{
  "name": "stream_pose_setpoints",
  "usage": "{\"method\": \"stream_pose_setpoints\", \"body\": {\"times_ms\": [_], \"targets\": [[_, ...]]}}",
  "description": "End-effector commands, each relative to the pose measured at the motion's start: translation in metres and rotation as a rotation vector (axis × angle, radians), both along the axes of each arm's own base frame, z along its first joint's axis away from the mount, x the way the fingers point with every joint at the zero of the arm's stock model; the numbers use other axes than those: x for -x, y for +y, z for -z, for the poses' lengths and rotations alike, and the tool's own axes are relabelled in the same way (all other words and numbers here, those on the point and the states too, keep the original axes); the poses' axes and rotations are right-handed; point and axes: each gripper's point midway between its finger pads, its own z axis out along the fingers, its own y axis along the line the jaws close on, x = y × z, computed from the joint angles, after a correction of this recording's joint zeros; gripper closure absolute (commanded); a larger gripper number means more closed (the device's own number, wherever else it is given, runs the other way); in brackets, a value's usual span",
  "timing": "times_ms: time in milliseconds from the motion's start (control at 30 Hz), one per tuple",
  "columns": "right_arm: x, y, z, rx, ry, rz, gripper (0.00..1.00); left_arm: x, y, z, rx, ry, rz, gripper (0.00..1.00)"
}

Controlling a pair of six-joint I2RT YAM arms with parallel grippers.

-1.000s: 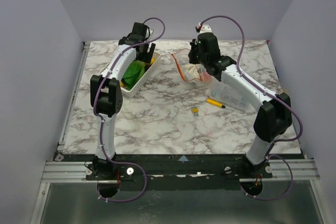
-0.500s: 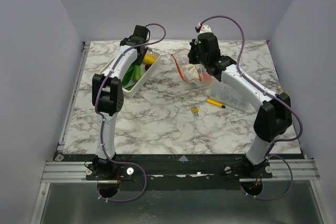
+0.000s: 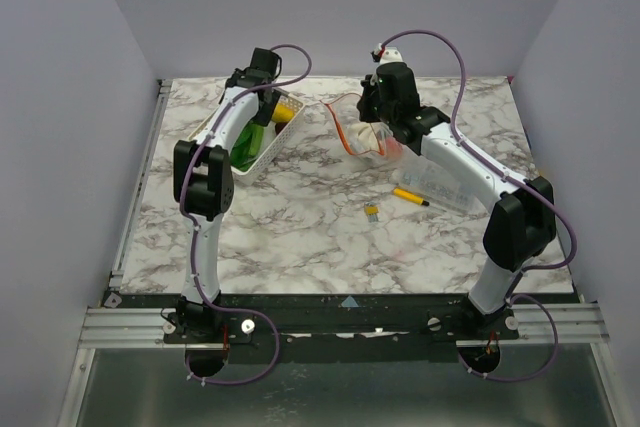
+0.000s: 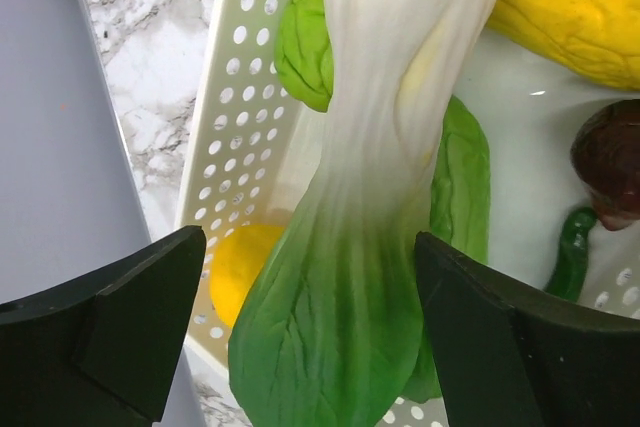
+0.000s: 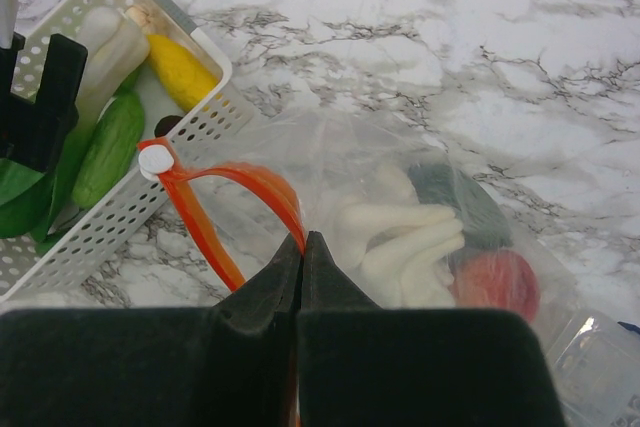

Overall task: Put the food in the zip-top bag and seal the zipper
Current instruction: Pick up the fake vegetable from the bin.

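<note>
The right hand (image 5: 303, 247) is clamped tight on the zipper (image 5: 190, 215) of the bag (image 5: 400, 157), holding its mouth up just right of the basket (image 5: 150, 217), while the left hand (image 4: 310, 277), spread wide and gripping nothing, straddles the bok choy (image 4: 360, 227) there for pickup.

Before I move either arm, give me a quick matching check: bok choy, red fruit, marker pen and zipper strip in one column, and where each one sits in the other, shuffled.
Things:
1. bok choy
2. red fruit
3. yellow marker pen
4. zipper strip

Places:
A. inside the zip-top bag
B. lying on the table
C. pinched in the shut right gripper
D. in the gap of the open left gripper

Pairs: 1-D, 2-A, 3-B, 4-C.
</note>
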Motion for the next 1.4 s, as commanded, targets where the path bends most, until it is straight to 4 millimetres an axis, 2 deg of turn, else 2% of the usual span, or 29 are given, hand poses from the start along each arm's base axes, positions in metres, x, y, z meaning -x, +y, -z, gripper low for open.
{"method": "stream_pose_setpoints", "body": {"times_ms": [0, 100, 233, 367, 433, 533, 633, 867, 1033, 1167, 1200, 1367], "targets": [[0.000, 0.001, -0.007, -0.028, -0.013, -0.010, 0.99, 0.008, -0.017, -0.052, 0.178, -0.089, -0.017, 0.13], [0.000, 0.001, -0.005, -0.028, -0.009, -0.013, 0.99, 0.012, -0.040, -0.063, 0.322, -0.115, 0.016, 0.18], [-0.001, 0.002, -0.004, -0.029, -0.006, -0.014, 0.99, 0.010, -0.061, -0.068, 0.469, -0.133, 0.003, 0.39], [0.000, 0.002, -0.005, -0.030, -0.004, -0.016, 0.99, 0.005, -0.083, -0.050, 0.608, -0.070, -0.029, 0.55], [0.000, 0.002, -0.006, -0.030, -0.006, -0.014, 0.99, 0.002, -0.086, -0.034, 0.643, -0.024, -0.081, 0.59], [0.001, 0.000, -0.008, -0.029, -0.009, -0.012, 0.99, -0.003, -0.092, -0.021, 0.715, 0.013, -0.131, 0.61], [0.001, 0.001, -0.008, -0.030, -0.008, -0.013, 0.99, -0.004, -0.101, -0.006, 0.794, 0.052, -0.152, 0.62], [0.001, 0.003, -0.008, -0.036, -0.006, -0.022, 0.99, -0.008, -0.104, 0.025, 0.847, 0.109, -0.227, 0.47], [0.002, 0.002, -0.007, -0.033, -0.006, -0.017, 0.99, -0.001, -0.107, 0.043, 0.859, 0.159, -0.248, 0.39], [0.001, 0.002, -0.005, -0.030, -0.002, -0.020, 0.99, 0.011, -0.099, 0.056, 0.811, 0.208, -0.276, 0.39], [0.001, 0.002, -0.005, -0.031, -0.003, -0.021, 0.99, 0.014, -0.098, 0.057, 0.796, 0.217, -0.249, 0.39], [0.001, 0.002, -0.007, -0.032, -0.007, -0.020, 0.99, 0.028, -0.088, 0.037, 0.766, 0.171, -0.270, 0.39]]}}
